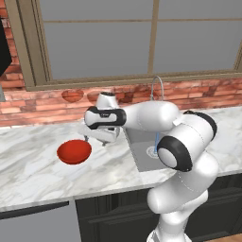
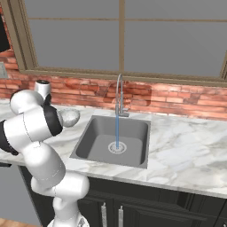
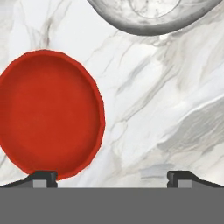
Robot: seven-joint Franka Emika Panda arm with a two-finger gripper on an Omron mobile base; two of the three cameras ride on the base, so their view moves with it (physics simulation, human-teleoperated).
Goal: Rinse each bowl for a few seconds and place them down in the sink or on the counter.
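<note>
we see gripper (image 3: 111, 177) spread wide above counter (image 3: 166, 109), red bowl (image 3: 48, 113) beside left fingertip, speckled bowl (image 3: 148, 17) apart.

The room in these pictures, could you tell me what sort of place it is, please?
Most likely a kitchen: a sink with a running faucet set in a marble counter above dark cabinets, under a window.

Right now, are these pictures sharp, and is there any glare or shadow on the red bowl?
Left base view: the red bowl is crisp, evenly lit, with no visible shadow beneath it on the counter. Hand view: sharp, flat red, no glare. Right base view: the sink has soft shading, no blur.
</note>
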